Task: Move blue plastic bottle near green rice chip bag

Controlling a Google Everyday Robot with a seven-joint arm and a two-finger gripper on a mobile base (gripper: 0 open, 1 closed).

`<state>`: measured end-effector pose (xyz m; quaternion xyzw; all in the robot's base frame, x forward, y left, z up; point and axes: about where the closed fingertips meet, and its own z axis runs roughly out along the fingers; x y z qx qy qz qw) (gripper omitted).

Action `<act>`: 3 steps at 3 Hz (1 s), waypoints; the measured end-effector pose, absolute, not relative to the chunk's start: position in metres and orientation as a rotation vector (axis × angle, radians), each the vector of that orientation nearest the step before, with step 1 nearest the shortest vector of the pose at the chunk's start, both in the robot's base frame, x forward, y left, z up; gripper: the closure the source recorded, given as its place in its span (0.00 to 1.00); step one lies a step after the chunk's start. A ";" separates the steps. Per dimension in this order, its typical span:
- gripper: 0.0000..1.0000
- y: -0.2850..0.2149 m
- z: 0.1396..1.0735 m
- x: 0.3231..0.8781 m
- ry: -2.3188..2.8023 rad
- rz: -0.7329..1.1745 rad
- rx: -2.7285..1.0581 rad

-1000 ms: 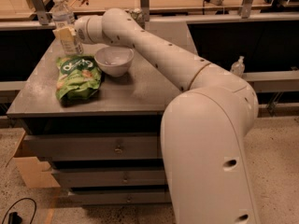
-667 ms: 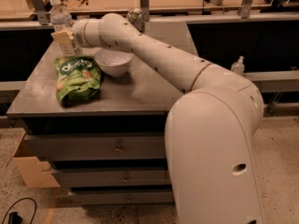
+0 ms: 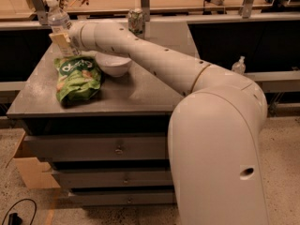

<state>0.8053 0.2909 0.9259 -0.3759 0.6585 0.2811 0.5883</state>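
The robot arm (image 3: pixel 154 60) reaches across the grey worktop (image 3: pixel 136 93) toward 10 o'clock. The green rice chip bag (image 3: pixel 77 76) lies at the left. Just at its 12 o'clock, the end effector (image 3: pixel 61 40) is opening by the blue plastic bottle (image 3: pixel 58 20).

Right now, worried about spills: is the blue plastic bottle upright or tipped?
Upright: the blue plastic bottle is cap up, behind the green rice chip bag, with the gripper at its lower half.
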 end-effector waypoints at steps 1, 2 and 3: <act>0.15 0.290 0.926 0.803 1.533 0.639 -0.870; 0.00 0.289 0.927 0.802 1.533 0.638 -0.871; 0.00 0.289 0.927 0.802 1.533 0.638 -0.871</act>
